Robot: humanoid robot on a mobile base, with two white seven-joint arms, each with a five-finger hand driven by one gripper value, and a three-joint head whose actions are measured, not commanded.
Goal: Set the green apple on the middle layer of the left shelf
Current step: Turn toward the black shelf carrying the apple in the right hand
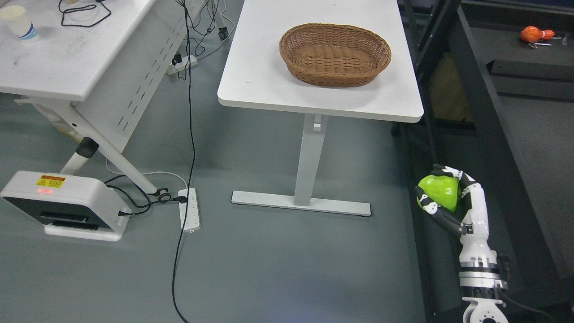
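My right hand (444, 197) comes in from the lower right and its fingers are curled around a bright green apple (439, 190). It holds the apple low, above the dark base of a black shelf frame (475, 89) on the right. The hand is below and to the right of the white table (269, 76). My left hand is out of view.
An empty wicker basket (335, 54) sits on the white table. An orange-red object (536, 33) lies on a dark shelf at top right. A second white table (67, 54) with a paper cup (18, 21) stands at left. A white device (63, 204), a power strip (189, 208) and cables (190, 134) lie on the grey floor.
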